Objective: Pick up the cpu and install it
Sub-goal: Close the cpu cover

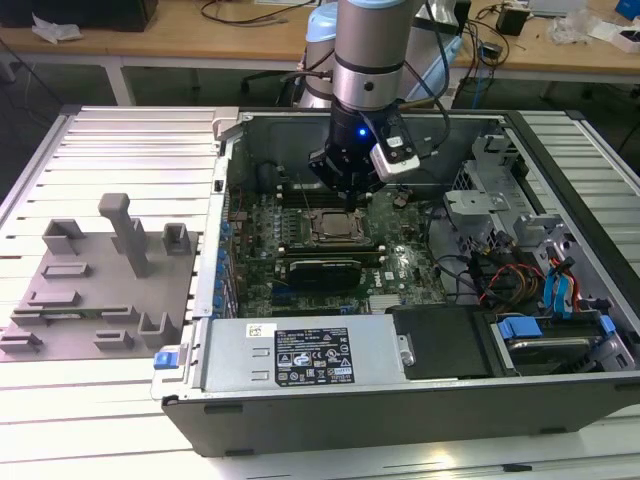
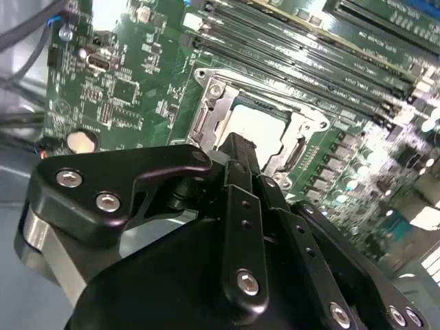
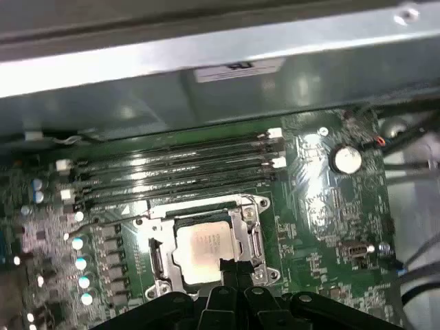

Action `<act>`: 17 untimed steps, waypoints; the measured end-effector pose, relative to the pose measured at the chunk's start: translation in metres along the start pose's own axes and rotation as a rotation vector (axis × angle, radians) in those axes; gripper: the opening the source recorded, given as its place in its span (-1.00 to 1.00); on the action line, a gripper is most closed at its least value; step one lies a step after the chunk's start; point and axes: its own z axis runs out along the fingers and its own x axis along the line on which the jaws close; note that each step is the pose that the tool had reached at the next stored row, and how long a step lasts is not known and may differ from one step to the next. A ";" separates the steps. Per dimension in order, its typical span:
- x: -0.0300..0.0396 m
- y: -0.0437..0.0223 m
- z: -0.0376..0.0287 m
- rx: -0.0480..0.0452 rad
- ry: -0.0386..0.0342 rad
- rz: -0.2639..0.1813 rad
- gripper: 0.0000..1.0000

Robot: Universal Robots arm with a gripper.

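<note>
The cpu (image 3: 203,251), a square chip with a silvery top, lies flat inside the motherboard socket (image 3: 155,230), with the socket's metal frame around it. In the second wrist view the cpu (image 2: 258,127) shows just beyond the fingertips. My gripper (image 3: 230,267) hangs over one edge of the chip, its black fingers pressed together with nothing between them. Whether the tips touch the chip cannot be told. In the exterior view the gripper (image 1: 350,203) stands inside the open computer case, directly above the cpu (image 1: 330,228).
Memory slots (image 3: 179,172) run alongside the socket, with the case wall (image 3: 206,89) behind them. A grey moulded tray (image 1: 95,280) with upright posts lies at the exterior view's left. The power supply (image 1: 300,355) and the drive cages with cables (image 1: 520,260) crowd the case.
</note>
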 end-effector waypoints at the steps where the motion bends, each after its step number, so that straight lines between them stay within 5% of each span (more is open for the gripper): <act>1: 0.0000 0.0000 0.0000 0.0000 -0.0001 -0.001 -0.79; 12: 0.0139 -0.0017 0.0061 -0.0002 -0.0001 -0.002 -0.79; 17: 0.0148 -0.0018 0.0072 0.0000 0.0000 -0.002 -0.79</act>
